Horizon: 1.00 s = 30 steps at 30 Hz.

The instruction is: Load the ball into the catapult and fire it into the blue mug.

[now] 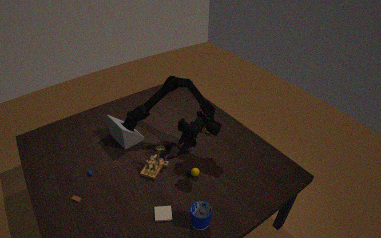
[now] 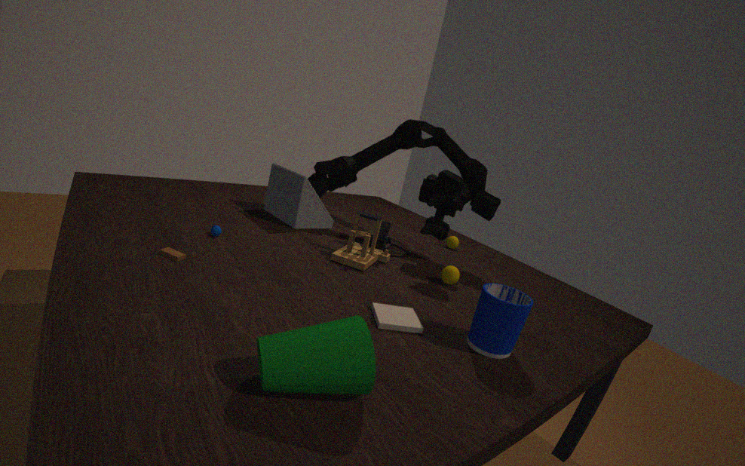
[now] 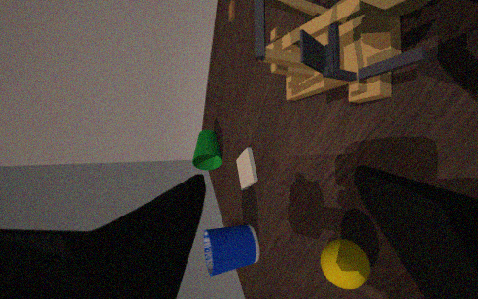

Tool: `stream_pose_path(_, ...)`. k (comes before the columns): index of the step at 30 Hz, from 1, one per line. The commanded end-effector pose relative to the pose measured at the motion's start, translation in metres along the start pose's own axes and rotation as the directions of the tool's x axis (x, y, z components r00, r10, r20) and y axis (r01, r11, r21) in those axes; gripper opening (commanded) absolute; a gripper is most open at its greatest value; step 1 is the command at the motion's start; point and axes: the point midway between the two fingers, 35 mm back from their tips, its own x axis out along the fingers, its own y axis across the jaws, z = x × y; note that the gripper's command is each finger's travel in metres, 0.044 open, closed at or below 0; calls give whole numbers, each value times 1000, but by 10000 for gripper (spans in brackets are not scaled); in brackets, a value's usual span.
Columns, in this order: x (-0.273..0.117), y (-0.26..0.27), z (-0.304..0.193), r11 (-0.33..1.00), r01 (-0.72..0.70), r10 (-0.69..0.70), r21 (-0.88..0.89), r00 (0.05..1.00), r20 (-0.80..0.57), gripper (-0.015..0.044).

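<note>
Wrist view: wooden catapult [image 1: 152, 170] [image 2: 354, 259] [image 3: 369, 53] beyond the open tool's [image 1: 185, 144] [image 2: 435, 233] [image 3: 281, 180] fingertips.

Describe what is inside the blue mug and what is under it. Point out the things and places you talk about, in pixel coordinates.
The top view looks into the blue mug [image 1: 201, 222] [image 2: 498, 323] [image 3: 232, 249]: pale inner walls with blue streaks show, and no ball. The lowest part inside is hard to make out. Whatever lies under its base is covered.

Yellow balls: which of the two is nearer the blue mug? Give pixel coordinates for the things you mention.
The front yellow ball [image 1: 195, 171] [image 2: 450, 274] [image 3: 345, 264]; it lies on the mug's [image 1: 200, 219] [image 2: 498, 325] [image 3: 233, 249] side of the hand [image 1: 187, 148] [image 2: 435, 234], while the back yellow ball [image 1: 207, 131] [image 2: 452, 242] sits farther off.
</note>
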Motion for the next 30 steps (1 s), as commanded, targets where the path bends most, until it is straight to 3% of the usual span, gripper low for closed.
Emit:
stream_pose_path(1,0,0,0,1000,1,-1,5,1000,1,426)
stream_pose_path(15,25,9,9,910,64,-105,409,991,78,440)
stream_pose_path(30,48,16,20,626,34,-230,779,963,143,440)
